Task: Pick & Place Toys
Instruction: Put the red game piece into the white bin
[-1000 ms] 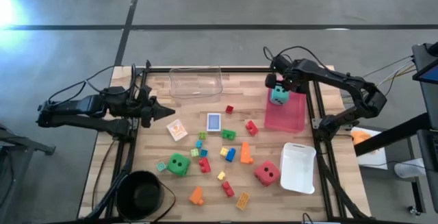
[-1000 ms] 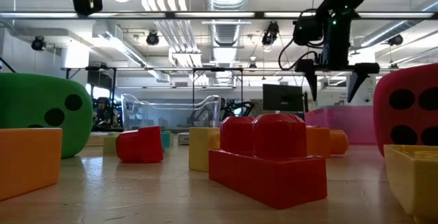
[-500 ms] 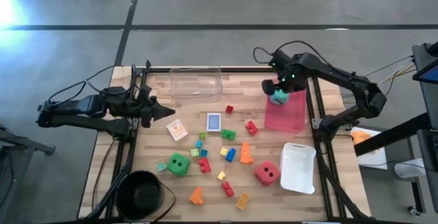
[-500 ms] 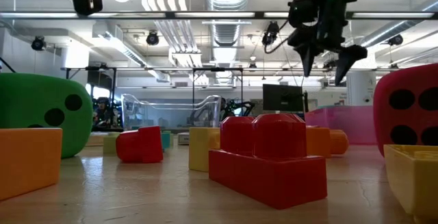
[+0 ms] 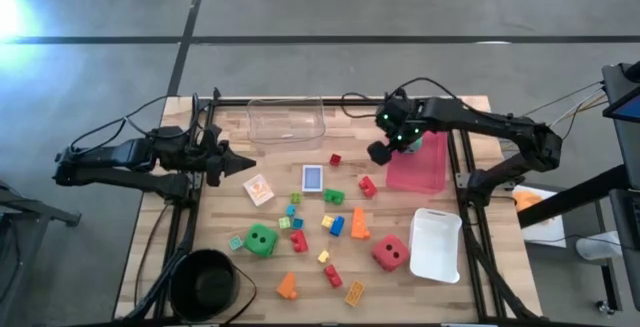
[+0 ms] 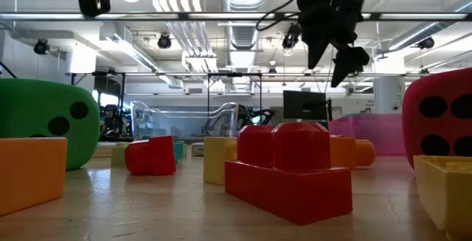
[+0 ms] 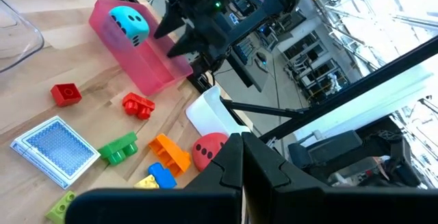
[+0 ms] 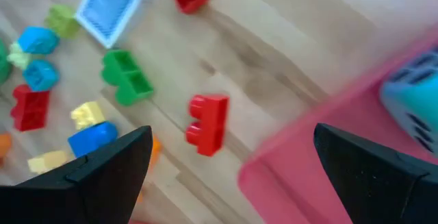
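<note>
My right gripper [image 5: 381, 152] is open and empty, up in the air over the table just left of the pink tray [image 5: 425, 172]. The teal die [image 7: 130, 24] lies inside that tray, resting on its floor; it also shows in the right wrist view [image 8: 416, 107]. A red brick [image 8: 209, 122] lies on the table under the gripper. The blue card box [image 5: 313, 178], green die [image 5: 261, 239], red die [image 5: 390, 253] and many small bricks lie about the table's middle. My left gripper [image 5: 246, 162] is shut and waits at the table's left.
A clear tray [image 5: 287, 122] stands at the far edge, a white tray [image 5: 436, 244] at the near right, a black bowl [image 5: 205, 282] at the near left corner. An orange-and-white card [image 5: 258, 189] lies near my left gripper. Bare wood shows between the clear and pink trays.
My right gripper has risen from over the pink tray, tipped, and gone toward the table's left, clear of the tray's left wall, staying open. The teal die has stayed in the tray.
</note>
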`<state>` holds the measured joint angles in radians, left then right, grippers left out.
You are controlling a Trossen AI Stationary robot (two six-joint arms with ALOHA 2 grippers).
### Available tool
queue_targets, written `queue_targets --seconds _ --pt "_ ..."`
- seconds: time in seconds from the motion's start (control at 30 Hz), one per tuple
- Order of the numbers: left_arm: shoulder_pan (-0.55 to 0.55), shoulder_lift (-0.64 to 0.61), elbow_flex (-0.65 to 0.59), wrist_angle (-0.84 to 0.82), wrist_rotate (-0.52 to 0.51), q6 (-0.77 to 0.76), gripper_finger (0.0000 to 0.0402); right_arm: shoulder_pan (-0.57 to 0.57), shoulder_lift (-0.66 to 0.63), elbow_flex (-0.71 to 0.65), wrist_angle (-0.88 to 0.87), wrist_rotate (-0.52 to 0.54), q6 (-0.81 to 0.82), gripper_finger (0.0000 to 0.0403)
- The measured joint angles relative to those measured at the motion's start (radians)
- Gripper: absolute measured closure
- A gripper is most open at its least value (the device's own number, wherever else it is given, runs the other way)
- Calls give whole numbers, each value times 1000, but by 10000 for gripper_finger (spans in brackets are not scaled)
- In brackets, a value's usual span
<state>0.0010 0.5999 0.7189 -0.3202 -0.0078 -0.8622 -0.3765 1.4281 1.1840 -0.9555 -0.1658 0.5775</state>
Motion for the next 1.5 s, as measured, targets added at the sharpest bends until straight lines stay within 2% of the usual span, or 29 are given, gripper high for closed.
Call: queue_targets --seconds 0.37,0.67,1.07,1.27,1.4,1.5 --pt "0 0 0 -1 0 0 399 97 58 -13 45 21 18 3" --pt "0 0 0 -2 0 0 399 153 230 73 -14 37 69 3" --pt "0 0 0 -2 0 0 399 190 432 221 -109 45 47 3" --pt "1 0 0 -1 -29 -3 399 198 469 205 -116 59 44 3" --pt "1 0 0 31 -29 -74 399 203 472 188 -113 64 43 3" --pt "3 24 1 104 -21 -10 399 202 472 178 -111 68 43 3"
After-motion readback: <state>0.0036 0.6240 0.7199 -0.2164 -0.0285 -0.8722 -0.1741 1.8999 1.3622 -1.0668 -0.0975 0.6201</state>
